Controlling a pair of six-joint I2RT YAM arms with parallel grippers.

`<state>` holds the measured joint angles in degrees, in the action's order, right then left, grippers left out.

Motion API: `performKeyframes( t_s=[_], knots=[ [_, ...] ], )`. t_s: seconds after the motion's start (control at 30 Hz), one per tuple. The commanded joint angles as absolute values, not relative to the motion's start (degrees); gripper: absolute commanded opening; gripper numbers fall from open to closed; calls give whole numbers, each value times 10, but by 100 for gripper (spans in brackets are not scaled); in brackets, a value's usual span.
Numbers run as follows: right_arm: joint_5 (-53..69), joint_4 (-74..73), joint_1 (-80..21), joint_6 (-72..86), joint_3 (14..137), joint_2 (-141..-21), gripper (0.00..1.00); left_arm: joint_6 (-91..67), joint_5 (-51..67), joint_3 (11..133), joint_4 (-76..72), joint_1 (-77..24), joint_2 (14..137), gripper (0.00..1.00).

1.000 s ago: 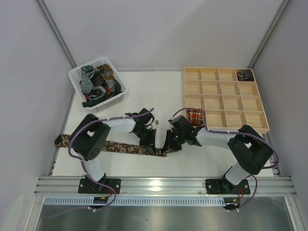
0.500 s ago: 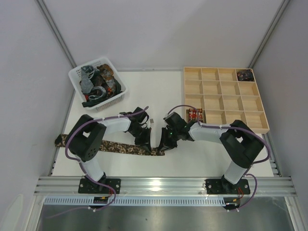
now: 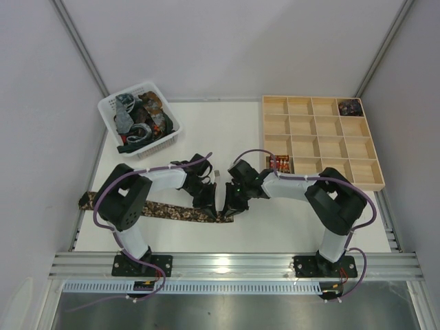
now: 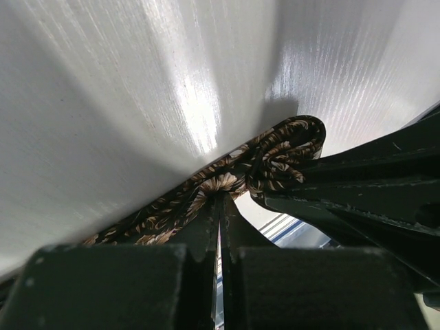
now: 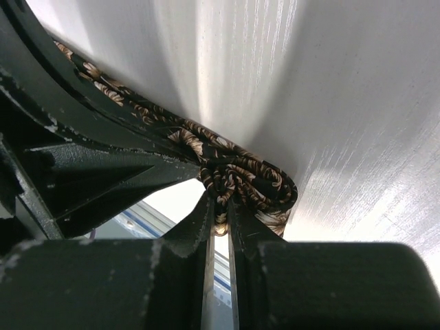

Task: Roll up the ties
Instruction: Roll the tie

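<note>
A dark brown tie [image 3: 172,211] with tan floral print lies flat along the near part of the white table, running from the left edge toward the middle. Its right end is curled into a small roll [image 5: 254,182], also seen in the left wrist view as a roll [image 4: 285,144]. My right gripper [image 3: 229,206] [image 5: 220,203] is shut on that roll, with fabric pinched between its fingers. My left gripper [image 3: 212,205] [image 4: 220,199] is shut just left of the roll, its tips pressed against the flat tie. The two grippers stand almost touching.
A white basket [image 3: 110,110] at the back left holds several more tangled ties. A wooden compartment tray [image 3: 320,141] sits at the right, with a rolled dark tie [image 3: 350,106] in its far right corner cell and a red one [image 3: 278,165] in a near-left cell.
Both grippers have shifted left along the tie, and the rolled end has moved left with them. The right arm has reached further left. Neither gripper has changed its opening.
</note>
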<state>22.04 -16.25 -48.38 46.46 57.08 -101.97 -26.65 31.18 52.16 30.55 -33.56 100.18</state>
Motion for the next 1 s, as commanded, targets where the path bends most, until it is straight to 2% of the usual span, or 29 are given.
performKeyframes(
  t_s=[0.0, 0.17, 0.3, 0.97],
  knots=[
    [205, -170, -489, 460, 590, -1037, 9, -258, 304, 505, 286, -336, 1008, 0],
    [225, -159, -483, 444, 585, -1037, 33, -258, 306, 504, 289, -335, 1004, 0],
    [257, -115, -476, 438, 560, -1017, 42, -257, 307, 504, 293, -335, 996, 1],
    [331, 24, -454, 460, 475, -969, 40, -267, 308, 504, 322, -325, 957, 1]
  ],
)
